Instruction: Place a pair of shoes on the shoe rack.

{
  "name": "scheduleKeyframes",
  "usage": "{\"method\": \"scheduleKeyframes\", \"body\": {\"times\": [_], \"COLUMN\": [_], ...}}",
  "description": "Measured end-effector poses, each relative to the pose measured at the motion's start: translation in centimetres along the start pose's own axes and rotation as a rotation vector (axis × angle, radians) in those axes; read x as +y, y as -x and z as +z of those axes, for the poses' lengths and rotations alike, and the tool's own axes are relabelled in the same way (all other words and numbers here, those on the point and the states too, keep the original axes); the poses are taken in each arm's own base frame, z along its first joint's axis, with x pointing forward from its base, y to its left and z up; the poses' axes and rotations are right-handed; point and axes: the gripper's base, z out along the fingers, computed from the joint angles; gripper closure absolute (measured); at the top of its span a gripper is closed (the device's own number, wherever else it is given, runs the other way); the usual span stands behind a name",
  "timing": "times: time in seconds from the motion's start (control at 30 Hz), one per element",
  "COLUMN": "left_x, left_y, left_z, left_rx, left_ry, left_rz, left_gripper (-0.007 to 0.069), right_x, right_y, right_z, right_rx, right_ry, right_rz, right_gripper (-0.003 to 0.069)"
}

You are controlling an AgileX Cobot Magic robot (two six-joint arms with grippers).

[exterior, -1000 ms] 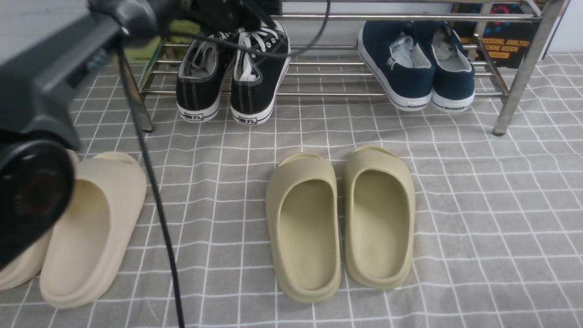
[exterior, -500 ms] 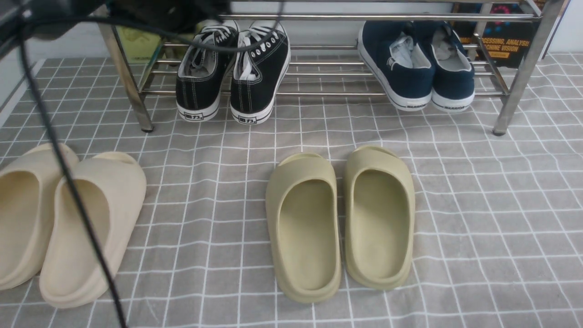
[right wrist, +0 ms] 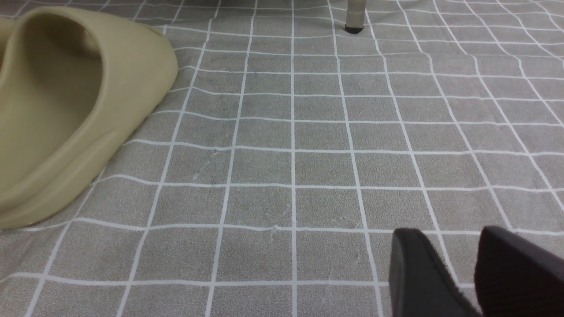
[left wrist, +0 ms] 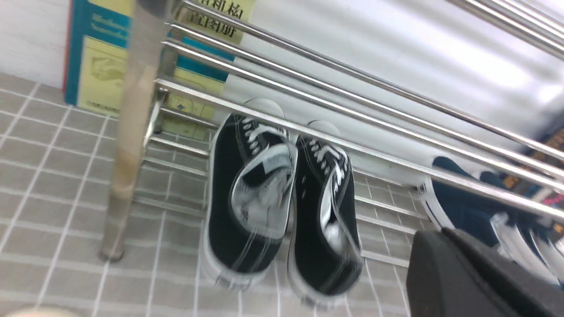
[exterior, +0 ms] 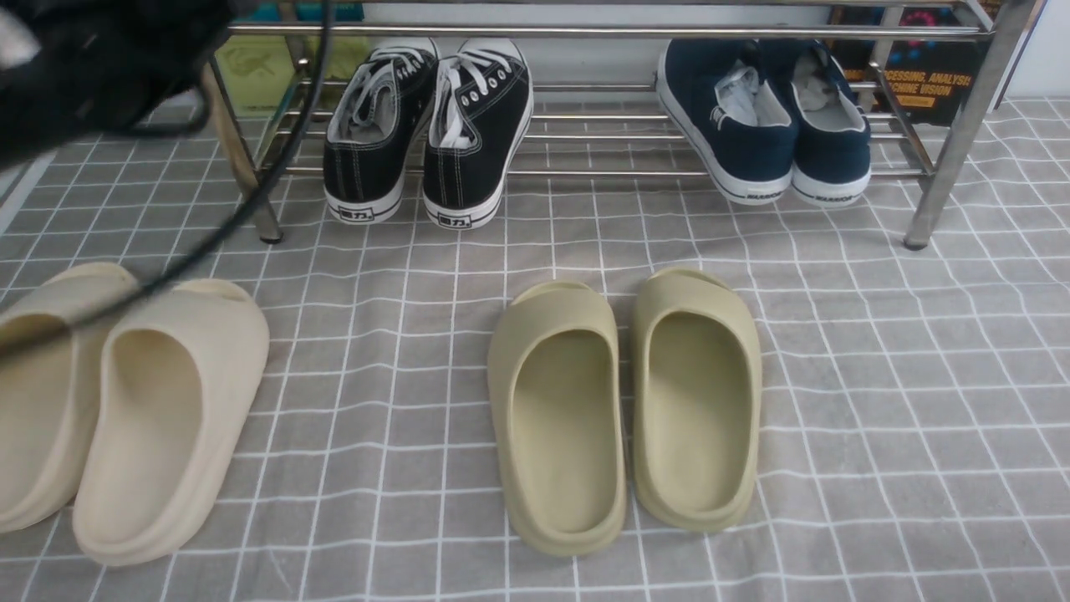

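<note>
Two black canvas sneakers (exterior: 426,134), the pair of shoes, sit side by side on the lowest bars of the shoe rack (exterior: 961,125), near its left end, toes pointing to the back and heels overhanging the front bar. Their white laces and white soles show clearly. Farther right on the same shelf rests a pair of navy sneakers (exterior: 765,117), well apart from the black ones. On the grey checked cloth (exterior: 878,376) in front of the rack lie two olive slippers (exterior: 627,410) in the middle and two beige slippers (exterior: 125,418) to the left. The left gripper (left wrist: 476,277) hangs above and in front of the black pair, its fingers closed on nothing. The right gripper (right wrist: 473,273) hovers low over bare cloth beside an olive slipper, its fingers a little apart and empty.
</note>
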Motion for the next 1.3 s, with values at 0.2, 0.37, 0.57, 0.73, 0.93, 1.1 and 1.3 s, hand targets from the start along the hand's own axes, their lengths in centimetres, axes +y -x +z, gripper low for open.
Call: {"method": "scheduleKeyframes", "body": {"times": [0.2,0.37,0.57,0.73,0.93,1.1,1.3], "left_x": [2.6,4.5,5.9,7.0,7.8,8.3,9.1], "left_y": [-5.8,-9.7,-12.6,-14.9,-16.6,-17.6,-19.2], "left_z": [-7.2,-11.3,-13.4,-13.1,-12.9,-13.1,-14.3], "left_rx": [0.020,-0.028,-0.075,-0.013,0.077,0.109,-0.042], "left_ry": [0.007,-0.012,-0.017,0.005,0.031,0.045,0.002], "left_rz": [0.022,0.089,0.248,0.257,0.256,0.280,0.273], "left_gripper": [0.0638,0.0638,0.0638,0.0638,0.0638,0.0638,0.0638], "right_x": [0.0,0.0,0.0,0.0,0.0,0.0,0.0], "right_y": [0.0,0.0,0.0,0.0,0.0,0.0,0.0], "right_z": [0.0,0.0,0.0,0.0,0.0,0.0,0.0], "right_rx": [0.000,0.000,0.000,0.000,0.000,0.000,0.000], "right_ry": [0.000,0.000,0.000,0.000,0.000,0.000,0.002], "right_rz": [0.000,0.001,0.001,0.001,0.004,0.004,0.004], "right_gripper": [0.0419,0.0421,0.0421,0.0421,0.0421,0.0421,0.0419]}}
